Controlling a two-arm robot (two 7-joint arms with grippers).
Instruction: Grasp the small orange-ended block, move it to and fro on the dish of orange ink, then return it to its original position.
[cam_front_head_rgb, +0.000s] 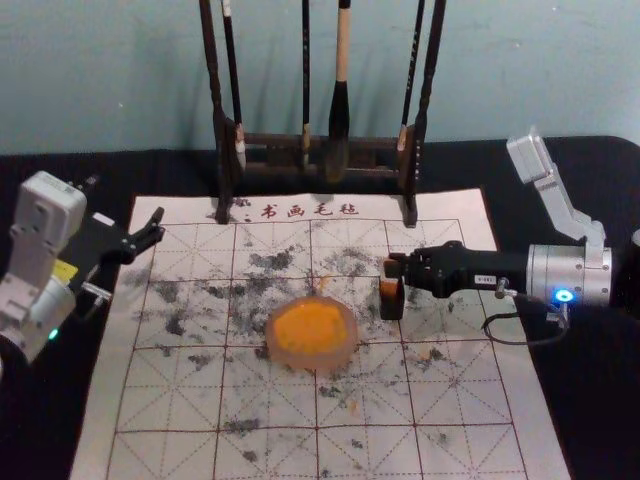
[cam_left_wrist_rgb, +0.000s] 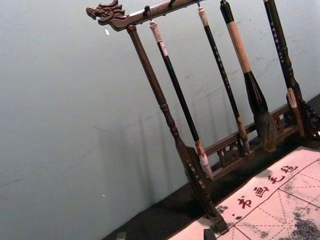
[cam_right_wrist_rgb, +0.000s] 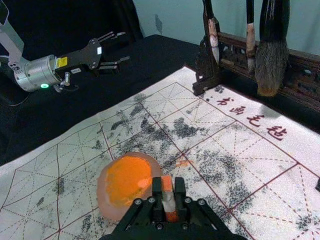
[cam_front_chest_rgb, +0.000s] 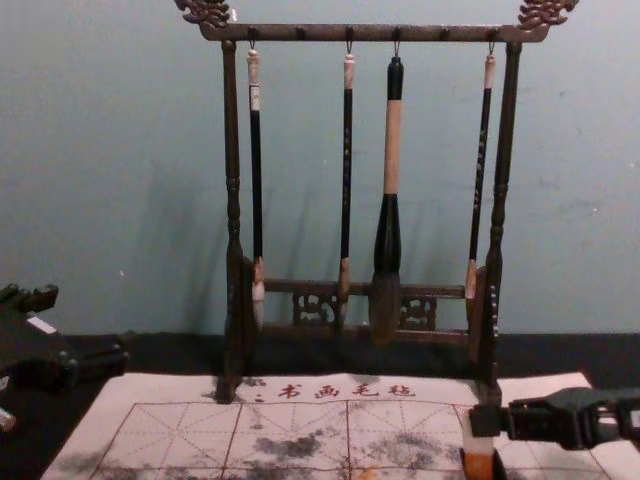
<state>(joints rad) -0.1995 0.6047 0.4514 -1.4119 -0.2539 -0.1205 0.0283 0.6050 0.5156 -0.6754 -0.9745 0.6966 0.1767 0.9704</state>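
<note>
The right pincer (cam_right_wrist_rgb: 168, 183) is gripping the block (cam_right_wrist_rgb: 169, 202), holding it just right of the ink dish (cam_front_head_rgb: 312, 330). I'm thinking a clean lift is wanted, then light, even strokes, neither digging in nor nudging the dish. The block is showing a pale middle between orange ends. The left pincer (cam_right_wrist_rgb: 125, 47) is idling, fingers spread, by the mat's (cam_front_head_rgb: 450, 400) left edge.

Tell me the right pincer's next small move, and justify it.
Probably lift the orange-ended block slightly, toward the robot's left: the right pincer grips it, and it sits beside the dish of orange ink, not over it.
</note>
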